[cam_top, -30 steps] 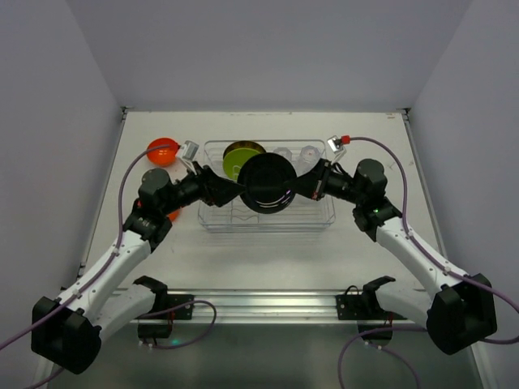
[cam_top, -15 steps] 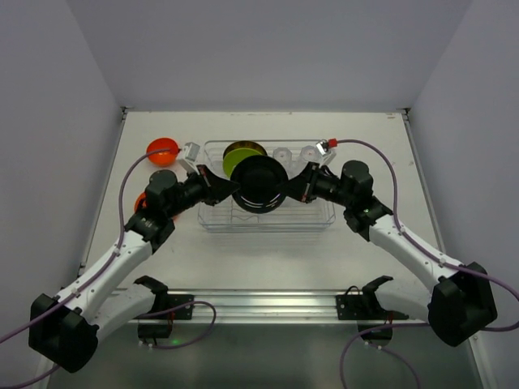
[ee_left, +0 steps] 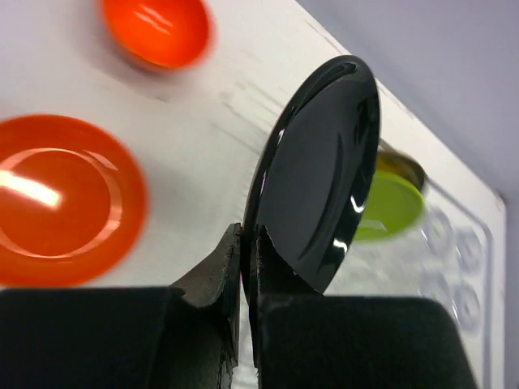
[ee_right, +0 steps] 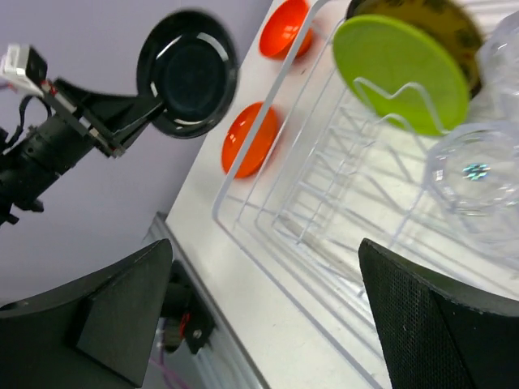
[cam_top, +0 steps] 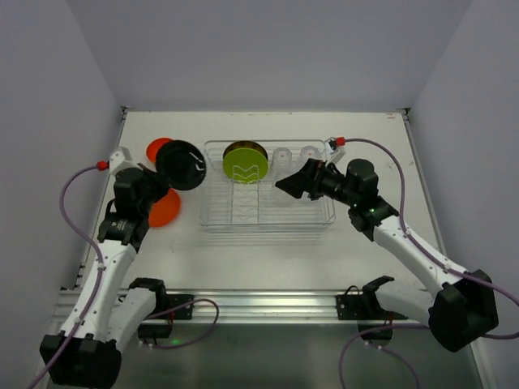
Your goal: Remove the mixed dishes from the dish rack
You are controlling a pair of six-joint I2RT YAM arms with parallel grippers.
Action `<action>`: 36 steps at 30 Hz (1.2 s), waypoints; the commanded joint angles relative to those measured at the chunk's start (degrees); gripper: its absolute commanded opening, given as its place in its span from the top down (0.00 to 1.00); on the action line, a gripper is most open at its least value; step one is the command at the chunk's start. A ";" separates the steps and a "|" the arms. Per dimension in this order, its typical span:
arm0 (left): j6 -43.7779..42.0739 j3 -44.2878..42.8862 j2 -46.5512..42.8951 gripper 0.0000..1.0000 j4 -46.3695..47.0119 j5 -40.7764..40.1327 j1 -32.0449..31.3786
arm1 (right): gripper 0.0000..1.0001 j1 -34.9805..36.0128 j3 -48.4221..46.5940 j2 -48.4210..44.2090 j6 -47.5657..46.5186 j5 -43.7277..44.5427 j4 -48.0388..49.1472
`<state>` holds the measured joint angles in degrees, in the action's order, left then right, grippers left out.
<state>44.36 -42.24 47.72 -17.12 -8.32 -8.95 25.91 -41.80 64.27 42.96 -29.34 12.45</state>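
My left gripper [cam_top: 162, 176] [ee_left: 246, 240] is shut on the rim of the black plate [cam_top: 181, 164] [ee_left: 321, 182], holding it on edge above the table, left of the dish rack [cam_top: 217, 212] [ee_right: 243, 212]. An orange bowl [cam_top: 155, 148] [ee_left: 158, 31] and an orange plate [cam_top: 165, 209] [ee_left: 57, 198] lie on the table beneath it. In the rack a lime green plate [cam_top: 245, 166] [ee_right: 397, 69] stands in front of a yellow-brown plate [cam_top: 243, 147] [ee_right: 422, 11], with clear cups [cam_top: 283, 154] [ee_right: 474, 174] beside them. My right gripper [cam_top: 289, 185] [ee_right: 276, 308] hangs open over the rack's right half, holding nothing.
Grey walls close in the table on the left, back and right. The rack fills the middle of the white table [cam_top: 268, 259]. A metal rail [cam_top: 268, 304] with the arm bases runs along the near edge.
The right gripper let go of the black plate and opened. The left arm swung the plate from above the rack to the left, over the orange dishes.
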 commanded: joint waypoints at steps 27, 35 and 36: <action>4.60 19.83 8.53 0.21 12.74 7.62 31.19 | 0.01 -4.47 0.58 -8.72 -14.91 -0.46 -9.45; -4.01 12.89 1.41 0.00 3.07 10.07 30.92 | 0.01 -4.47 -3.62 -3.74 -17.56 -0.02 -11.13; -5.76 11.93 1.15 0.00 2.02 10.34 30.92 | 0.01 -4.47 -4.51 -2.50 -17.56 -0.62 -11.56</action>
<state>44.51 -25.78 50.30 -11.84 0.16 21.76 21.61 -42.04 58.46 27.09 -29.58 0.84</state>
